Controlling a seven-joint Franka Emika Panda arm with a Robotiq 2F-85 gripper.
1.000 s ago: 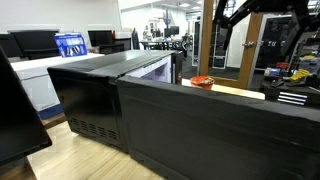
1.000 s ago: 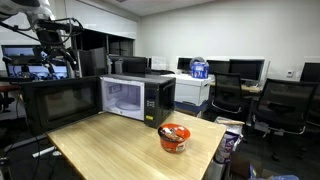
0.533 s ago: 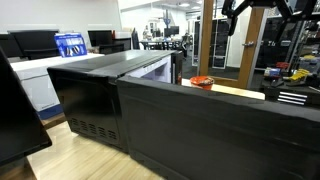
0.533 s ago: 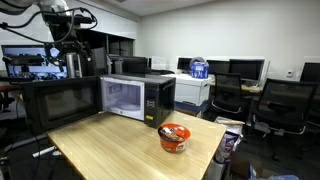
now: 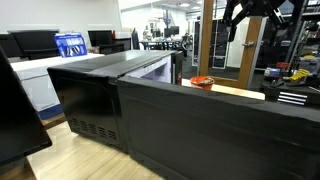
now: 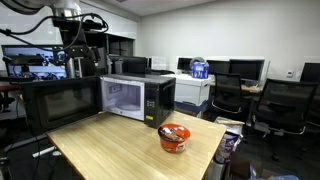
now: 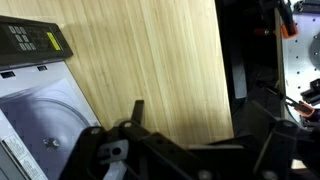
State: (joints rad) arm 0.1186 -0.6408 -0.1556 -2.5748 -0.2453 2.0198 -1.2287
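My gripper [image 7: 200, 135] is open, with only bare wood showing between its fingers [image 7: 137, 110]. It hangs high above the wooden table [image 6: 110, 145], over the back left part near the microwave [image 6: 140, 97], and touches nothing. In both exterior views the arm comes in at the top, with the gripper [image 6: 76, 66] above the microwave's open door [image 6: 50, 105] and the gripper [image 5: 233, 24] at upper right in the first and upper left in the second. In the wrist view the microwave's control panel [image 7: 30, 40] and glass turntable [image 7: 40, 125] lie at the left. A red bowl [image 6: 174, 137] stands near the table's front right corner, far from the gripper.
Office chairs [image 6: 270, 105] and desks with monitors [image 6: 245, 68] fill the room behind the table. A blue package [image 6: 199, 68] stands at the back. The red bowl [image 5: 202, 81] shows beyond the microwave's black casing [image 5: 100, 90]. Cables and equipment [image 7: 290, 70] lie past the table edge.
The arm has swung sideways toward the microwave, and the gripper now hangs closer over the open door. The jaws have stayed open. Bowl and microwave have not moved.
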